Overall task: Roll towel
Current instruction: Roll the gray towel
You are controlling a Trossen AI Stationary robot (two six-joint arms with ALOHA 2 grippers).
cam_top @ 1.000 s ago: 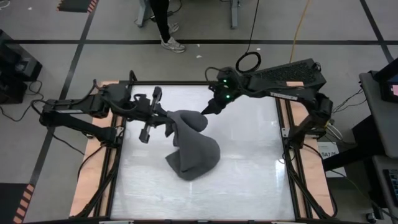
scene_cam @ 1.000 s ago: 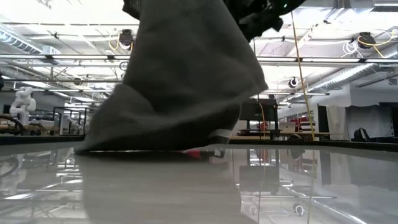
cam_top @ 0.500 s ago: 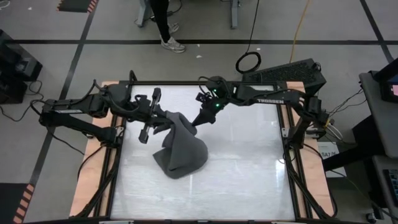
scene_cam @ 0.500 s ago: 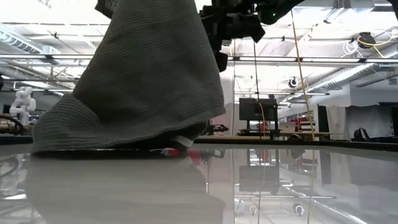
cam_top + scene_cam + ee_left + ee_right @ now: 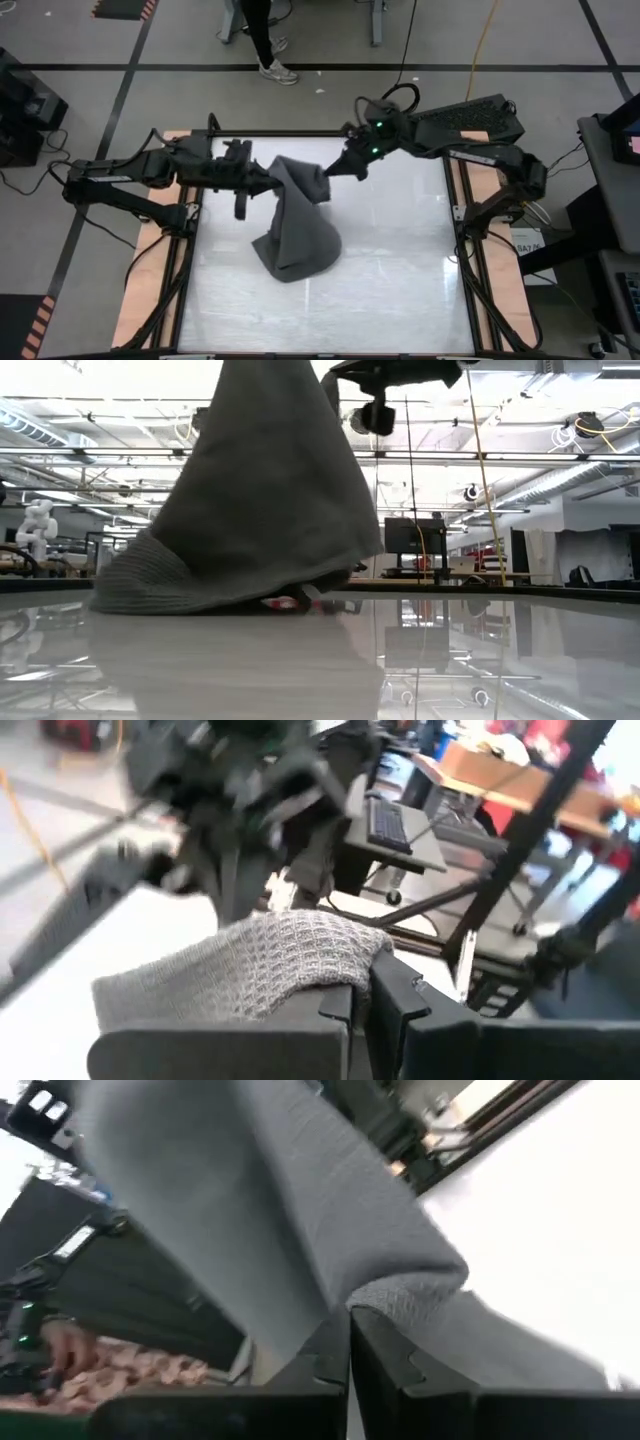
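Left gripper (image 5: 262, 180) closed tight on upper edge of towel (image 5: 295, 225), cloth bunched over its fingers (image 5: 385, 995). Right gripper (image 5: 338, 172) just beside, also clamped on same upper edge, fabric draping past its fingers (image 5: 385, 1342). Towel hangs below and between both grippers as cone; lower hem spreads on counter (image 5: 400, 280). Low view: towel (image 5: 265, 500) fills middle, blocks part of room behind. Person's leg and shoe (image 5: 277, 70) on floor beyond counter, well apart from both grippers.
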